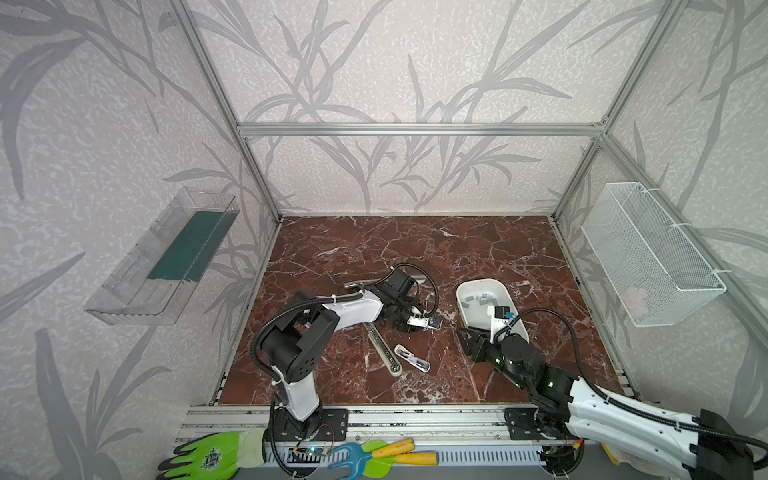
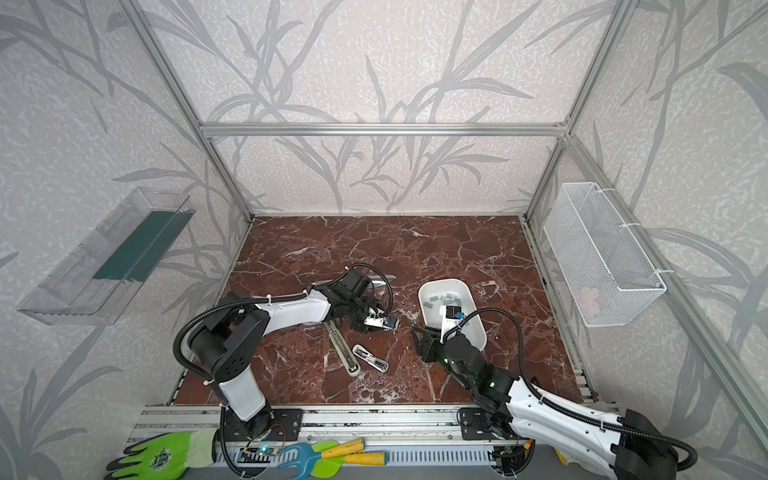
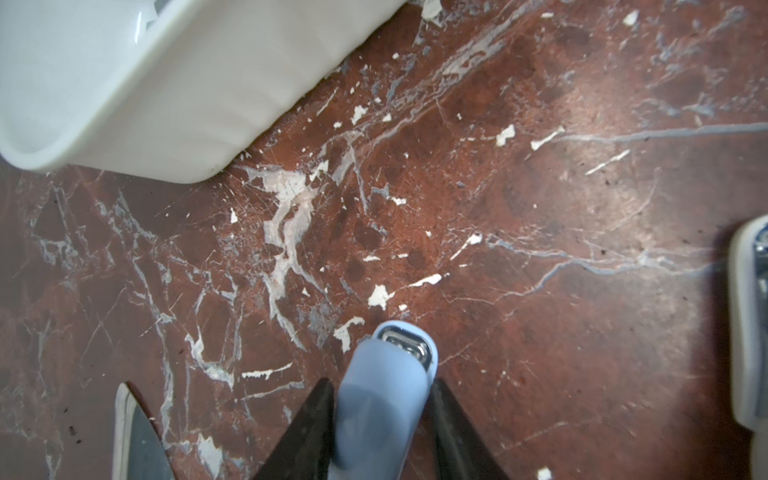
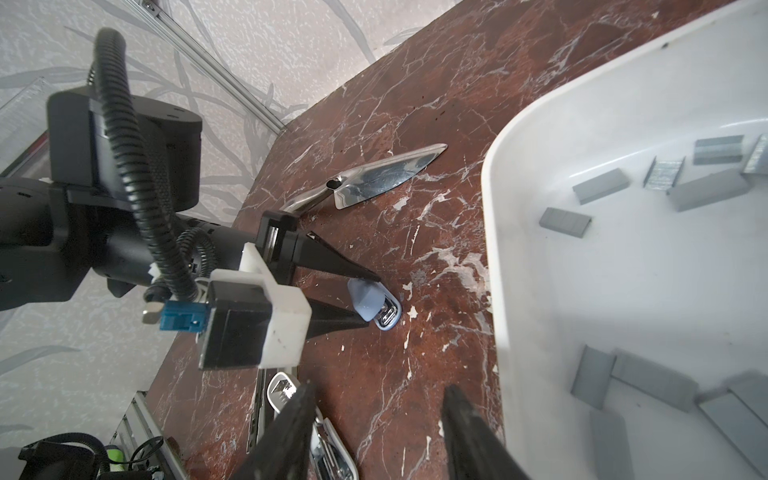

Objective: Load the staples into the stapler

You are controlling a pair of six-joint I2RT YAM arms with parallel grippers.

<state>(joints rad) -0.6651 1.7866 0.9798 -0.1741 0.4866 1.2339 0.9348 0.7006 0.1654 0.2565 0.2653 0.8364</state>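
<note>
A small blue stapler sits between the black fingers of my left gripper, which is closing on it. Its metal nose points down at the marble tabletop, left of the white tray. Both top views show the same closing grip, and the right wrist view shows the stapler from the side. Several grey strips of staples lie loose in the tray. My right gripper hangs open and empty beside the tray's near left edge.
A small white stapler lies open on the table beside a long white stapler. A shiny metal trowel lies behind the left arm. A wire basket and a clear bin hang on the walls.
</note>
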